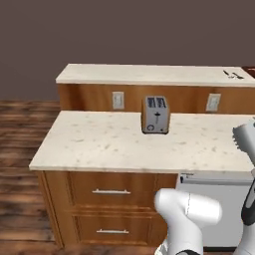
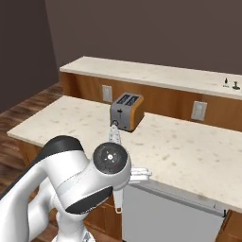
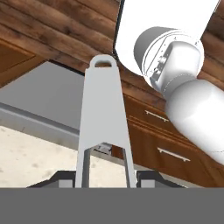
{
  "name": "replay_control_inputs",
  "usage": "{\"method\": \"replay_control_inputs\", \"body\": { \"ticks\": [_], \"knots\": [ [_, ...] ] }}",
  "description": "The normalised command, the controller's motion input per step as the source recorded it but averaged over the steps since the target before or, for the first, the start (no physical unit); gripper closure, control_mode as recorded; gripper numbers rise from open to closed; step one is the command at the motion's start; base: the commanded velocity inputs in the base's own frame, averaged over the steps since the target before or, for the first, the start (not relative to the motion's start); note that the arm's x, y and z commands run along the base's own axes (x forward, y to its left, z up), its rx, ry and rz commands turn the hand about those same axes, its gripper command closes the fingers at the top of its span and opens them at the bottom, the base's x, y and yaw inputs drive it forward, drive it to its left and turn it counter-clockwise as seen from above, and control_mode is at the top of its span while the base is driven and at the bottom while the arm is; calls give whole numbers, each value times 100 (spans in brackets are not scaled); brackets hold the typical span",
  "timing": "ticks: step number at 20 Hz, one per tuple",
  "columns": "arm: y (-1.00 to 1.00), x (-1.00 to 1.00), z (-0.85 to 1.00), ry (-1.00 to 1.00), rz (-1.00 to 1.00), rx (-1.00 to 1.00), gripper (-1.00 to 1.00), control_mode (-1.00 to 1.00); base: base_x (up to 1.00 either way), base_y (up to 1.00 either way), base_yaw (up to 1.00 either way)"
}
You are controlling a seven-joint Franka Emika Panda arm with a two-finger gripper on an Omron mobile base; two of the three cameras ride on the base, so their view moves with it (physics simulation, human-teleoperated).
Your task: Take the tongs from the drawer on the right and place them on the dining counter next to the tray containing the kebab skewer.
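Gripper [image 3: 104, 181] pinching the tongs [image 3: 103, 127] around their middle, a dark fingertip [image 3: 65, 178] to either side of the two metal arms at the bottom of the hand view. Looped hinge end pointing away toward the upper middle of that frame, over wood floor and brown drawer fronts [image 3: 168, 140]. In the right base view, the tongs [image 2: 115, 142] standing steeply at lower centre, partly behind the white wrist joint, the upper tip just below the toaster [image 2: 125, 111] on the lower counter [image 2: 189, 156].

Judged from this: pick-up done, tongs clear of the drawer and carried in the air. Left to do: carry to the dining counter [image 1: 149, 74], the raised beige slab across the upper part of the left base view, and set down beside the tray [image 1: 250, 71], a dark reddish edge at the far right of that slab. Small dark items [image 1: 233, 75] lying just left of the tray; too small to name. Tongs well apart from the tray as yet, so roughly the second half of the task outstanding.
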Motion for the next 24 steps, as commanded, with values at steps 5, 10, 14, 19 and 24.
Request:
{"method": "replay_control_inputs", "body": {
  "ticks": [5, 10, 14, 19, 24],
  "knots": [
    [0, 0, 0, 0, 0, 0, 100, 100, 3, 100, -3],
    [0, 0, 0, 0, 0, 0, 100, 100, 5, 100, -4],
    [0, 0, 0, 0, 0, 0, 100, 100, 5, 100, -4],
    [0, 0, 0, 0, 0, 0, 100, 100, 4, 100, -4],
    [0, 0, 0, 0, 0, 0, 100, 100, 8, 100, -2]
  ]
}}
